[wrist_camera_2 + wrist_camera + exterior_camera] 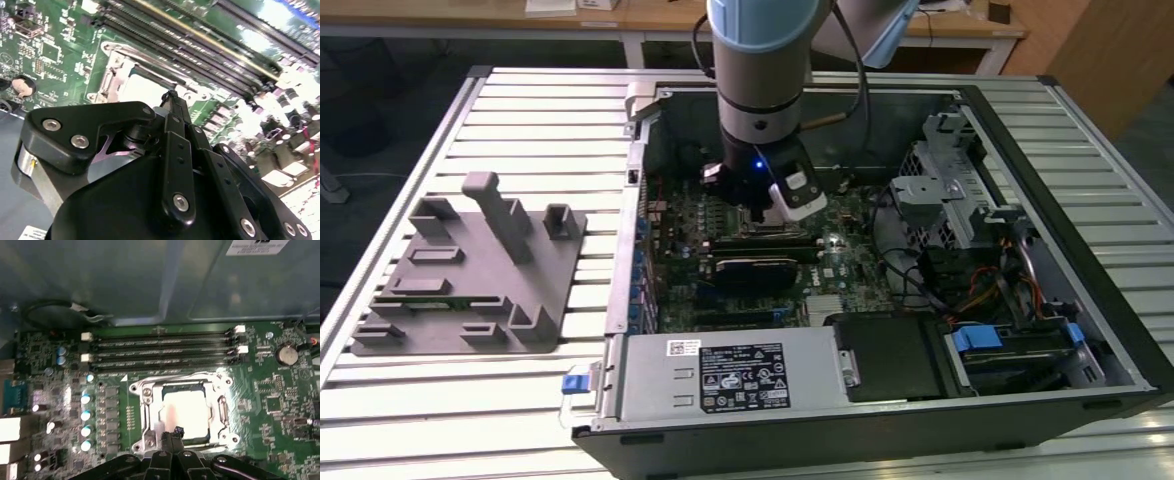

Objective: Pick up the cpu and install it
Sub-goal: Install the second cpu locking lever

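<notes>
The cpu, a bright silver square, lies flat inside the metal frame of the socket on the green motherboard. It also shows as a pale patch beyond the fingers in the second wrist view. My gripper hangs just above the cpu's edge with its black fingers pressed together and nothing visible between them. In the exterior view the gripper reaches down into the open computer case over the middle of the board.
Long memory slots run beside the socket, and capacitors stand on another side. The case walls, a drive cage and a power supply ring the board. A grey fixture plate with upright pegs sits outside the case.
</notes>
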`<state>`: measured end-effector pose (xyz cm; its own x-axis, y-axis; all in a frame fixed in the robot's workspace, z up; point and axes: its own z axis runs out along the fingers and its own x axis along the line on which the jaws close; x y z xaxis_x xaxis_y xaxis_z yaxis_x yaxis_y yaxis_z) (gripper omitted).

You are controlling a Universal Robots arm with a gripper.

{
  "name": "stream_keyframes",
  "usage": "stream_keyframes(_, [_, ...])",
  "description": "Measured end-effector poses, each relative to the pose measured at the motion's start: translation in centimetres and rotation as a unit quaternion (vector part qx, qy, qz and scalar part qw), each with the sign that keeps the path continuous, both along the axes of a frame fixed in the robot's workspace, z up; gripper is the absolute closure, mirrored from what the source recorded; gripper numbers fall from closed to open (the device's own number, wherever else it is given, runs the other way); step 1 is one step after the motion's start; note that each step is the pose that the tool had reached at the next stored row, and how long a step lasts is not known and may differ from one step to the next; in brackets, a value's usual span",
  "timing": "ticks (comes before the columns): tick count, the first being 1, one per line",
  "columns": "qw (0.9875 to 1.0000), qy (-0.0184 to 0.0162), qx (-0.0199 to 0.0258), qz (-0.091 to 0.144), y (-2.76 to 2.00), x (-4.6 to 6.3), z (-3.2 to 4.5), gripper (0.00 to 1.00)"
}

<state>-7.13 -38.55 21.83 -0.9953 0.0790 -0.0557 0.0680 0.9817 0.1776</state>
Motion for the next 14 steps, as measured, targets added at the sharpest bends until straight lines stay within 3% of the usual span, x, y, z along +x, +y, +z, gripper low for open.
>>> stream_keyframes(1, [1.0000,0.0001,-0.0028,0.000,0.54,0.3,0.00,0.89])
stream_keyframes(4, [1.0000,0.0001,-0.0073,0.000,1.17,0.9,0.00,0.89])
stream_keyframes(10, [0.9998,0.0008,-0.0216,0.000,1.81,1.8,0.00,0.89])
stream_keyframes(14, [0.9998,0.0012,-0.0222,0.000,1.90,1.9,0.00,0.89])
